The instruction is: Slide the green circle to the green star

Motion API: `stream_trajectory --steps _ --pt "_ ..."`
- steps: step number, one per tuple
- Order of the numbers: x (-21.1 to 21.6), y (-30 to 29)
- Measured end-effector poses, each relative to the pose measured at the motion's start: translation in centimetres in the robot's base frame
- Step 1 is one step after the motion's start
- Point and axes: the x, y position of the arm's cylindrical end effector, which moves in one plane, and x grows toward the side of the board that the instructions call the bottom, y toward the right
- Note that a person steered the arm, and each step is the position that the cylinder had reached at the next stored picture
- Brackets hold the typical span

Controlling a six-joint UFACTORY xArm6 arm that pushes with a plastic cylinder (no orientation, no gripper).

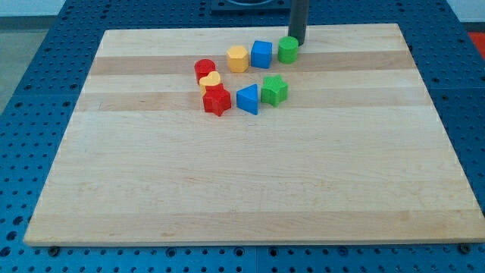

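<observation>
The green circle (287, 49) sits near the view's top, right of centre, on the wooden board (250, 182). The green star (274, 89) lies just below it, slightly to the left, with a gap between them. My tip (297, 42) is at the circle's upper right edge, touching or nearly touching it. The rod rises out of the view's top.
A blue cube (261, 54) is left of the green circle, then a yellow hexagon (238, 58). A blue triangle (248, 99) adjoins the green star's left. A red star (217, 100), a yellow block (211, 82) and a red cylinder (204, 69) cluster further left.
</observation>
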Motion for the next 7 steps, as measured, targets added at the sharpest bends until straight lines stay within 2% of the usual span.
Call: stream_trajectory --steps 4,7 --pt "5.4 -1.0" --pt "6.7 -1.0"
